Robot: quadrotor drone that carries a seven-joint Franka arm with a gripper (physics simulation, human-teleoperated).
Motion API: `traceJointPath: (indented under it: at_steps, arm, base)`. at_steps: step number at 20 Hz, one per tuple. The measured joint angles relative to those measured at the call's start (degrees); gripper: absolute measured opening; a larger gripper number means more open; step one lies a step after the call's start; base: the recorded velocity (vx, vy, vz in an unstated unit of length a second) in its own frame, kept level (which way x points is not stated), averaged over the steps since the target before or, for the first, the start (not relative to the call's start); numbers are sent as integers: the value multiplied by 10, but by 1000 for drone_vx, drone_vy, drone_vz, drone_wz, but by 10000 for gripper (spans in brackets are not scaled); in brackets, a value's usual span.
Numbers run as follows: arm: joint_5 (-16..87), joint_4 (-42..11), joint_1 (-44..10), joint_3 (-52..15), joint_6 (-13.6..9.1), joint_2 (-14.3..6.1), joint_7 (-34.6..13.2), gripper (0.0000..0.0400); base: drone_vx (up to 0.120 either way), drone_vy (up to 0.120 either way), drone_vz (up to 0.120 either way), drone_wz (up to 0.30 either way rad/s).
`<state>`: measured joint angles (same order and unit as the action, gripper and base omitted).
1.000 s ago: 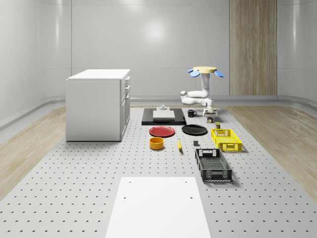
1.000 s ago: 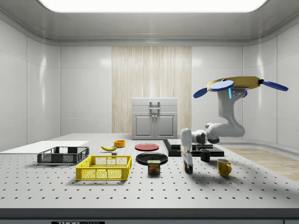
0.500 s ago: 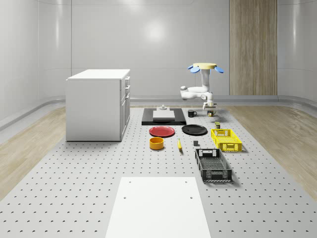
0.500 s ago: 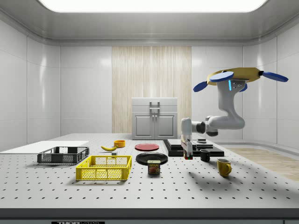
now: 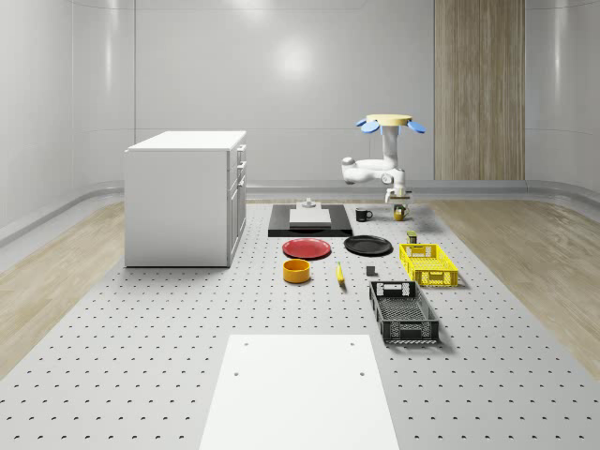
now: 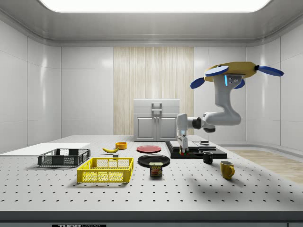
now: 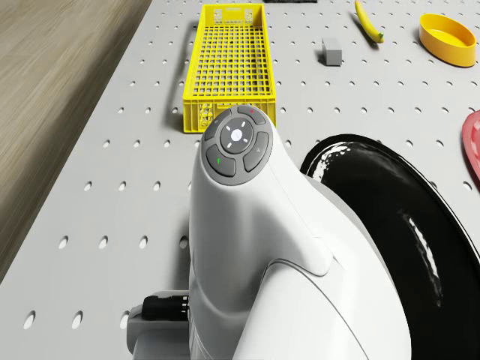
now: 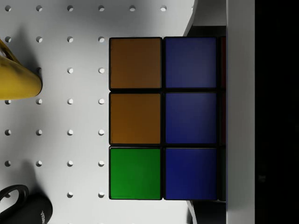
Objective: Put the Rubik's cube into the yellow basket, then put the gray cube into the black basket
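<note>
The multicoloured Rubik's cube (image 8: 163,119), with orange, green and blue squares facing the wrist camera, sits clamped in the jaws of the white two-finger gripper (image 6: 182,150). In the side view it hangs clear above the perforated gray desk (image 6: 142,191), in front of the flat black slab (image 6: 213,153) at the far end. Under it in the wrist view there's bare desk, plus a bit of the yellow mug (image 8: 16,74) and the black mug (image 8: 25,210) off to one side.

The drone (image 6: 232,73), with its yellow body and blue rotors, hovers high over the far end of the desk, toward the side view's right. The white arm bends down and reaches out toward that view's left, with the gripper pointing straight down.

The yellow plastic mesh basket (image 6: 106,170) is well apart from the cube, nearer the front on the side view's left. The drone view shows it beyond the arm's wrist, next to the round black plate (image 7: 405,225). The small gray cube (image 7: 331,51) sits on the desk beside the yellow basket, near the banana (image 7: 367,21) and the orange bowl (image 7: 448,37). The black mesh basket (image 5: 403,312) is further along, past the yellow one. There's also a spam tin (image 6: 155,169) just beside the yellow basket, a red plate (image 5: 307,248), and a white cabinet (image 5: 186,197) on the whole-scene view's left.
</note>
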<state>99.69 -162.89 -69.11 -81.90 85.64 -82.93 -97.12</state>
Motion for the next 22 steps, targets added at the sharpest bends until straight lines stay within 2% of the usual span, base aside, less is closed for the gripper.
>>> traceJointPath:
  at_steps: [8, 22]
  arm:
    - [-6, 0, -2, -2, 12, -13, -2, 325]
    - [-14, 1, -5, -5, 30, -32, -4, 325]
  base:
    - [120, 100, 0, 0]
    - [120, 0, 0, 0]
